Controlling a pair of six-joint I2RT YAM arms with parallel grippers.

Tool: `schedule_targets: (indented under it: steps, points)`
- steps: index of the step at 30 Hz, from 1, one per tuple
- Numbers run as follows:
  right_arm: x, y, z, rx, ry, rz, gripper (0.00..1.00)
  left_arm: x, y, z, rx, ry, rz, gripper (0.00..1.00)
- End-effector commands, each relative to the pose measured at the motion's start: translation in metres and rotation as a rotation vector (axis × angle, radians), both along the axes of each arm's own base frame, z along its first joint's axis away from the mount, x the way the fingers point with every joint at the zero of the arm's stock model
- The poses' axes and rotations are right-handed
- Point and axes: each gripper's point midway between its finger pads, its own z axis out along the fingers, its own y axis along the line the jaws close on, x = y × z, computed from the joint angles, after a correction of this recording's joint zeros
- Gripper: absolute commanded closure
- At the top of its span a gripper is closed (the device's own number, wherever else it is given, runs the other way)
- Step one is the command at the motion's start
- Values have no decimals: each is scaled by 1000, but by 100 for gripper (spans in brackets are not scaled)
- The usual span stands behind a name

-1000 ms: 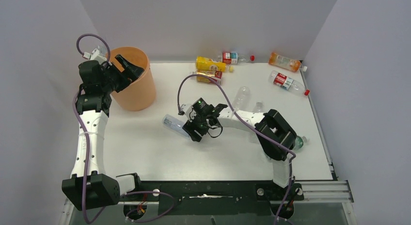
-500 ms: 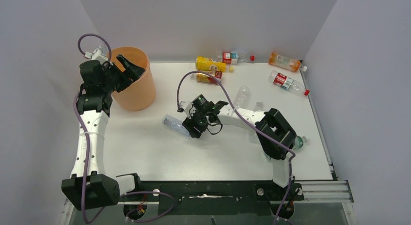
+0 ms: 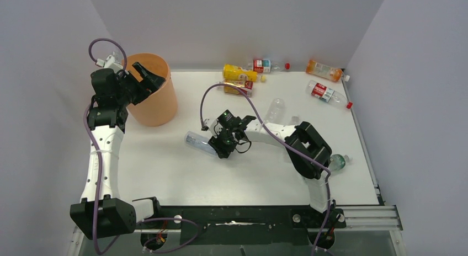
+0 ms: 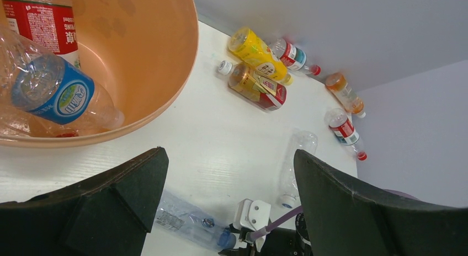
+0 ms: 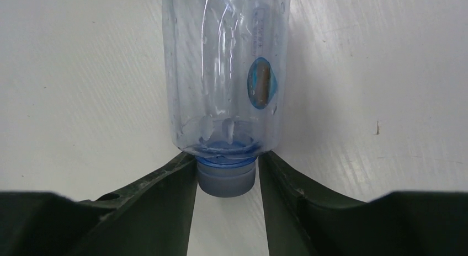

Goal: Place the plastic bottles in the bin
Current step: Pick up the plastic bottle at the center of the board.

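Note:
The peach-orange bin stands at the far left and holds a blue-labelled bottle and a red-labelled bottle. My left gripper hangs open and empty over the bin's rim. A clear bottle with a blue cap lies on the table mid-left. My right gripper is low on the table, its fingers closed either side of the cap and neck of this bottle. The bottle also shows in the left wrist view.
Loose bottles lie at the back: a yellow one, a red-gold one, a red-blue labelled one, an orange one, a red-labelled one. A clear one lies mid-table. A green one lies by the right arm.
My right gripper has narrowed its opening around the cap end of the clear bottle. The left arm has not moved.

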Motion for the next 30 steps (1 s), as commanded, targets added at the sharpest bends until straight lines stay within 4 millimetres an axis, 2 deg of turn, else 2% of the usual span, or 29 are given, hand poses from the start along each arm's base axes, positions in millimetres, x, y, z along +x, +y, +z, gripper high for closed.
schedule_targets:
  steps: [1,6,10,19,21,25,30]
  points:
    - [9,16,24,64,-36,15,58,0,-1,20,28,-69,-9,15]
    - [8,15,37,83,-56,-8,64,-3,-2,17,26,-64,-14,15]
    - [6,11,61,127,-86,-48,69,-7,-3,20,32,-76,-20,15]
    - [-15,-4,106,224,-135,-161,69,-15,-14,26,0,-95,-68,10]
    - [-20,-10,123,265,-154,-183,70,-16,-18,26,-15,-95,-82,10]
    - [-24,-23,147,320,-191,-243,71,-21,-33,24,-53,-96,-125,10]
    - [-22,-34,177,378,-248,-309,70,-30,-64,17,-109,-88,-192,10]
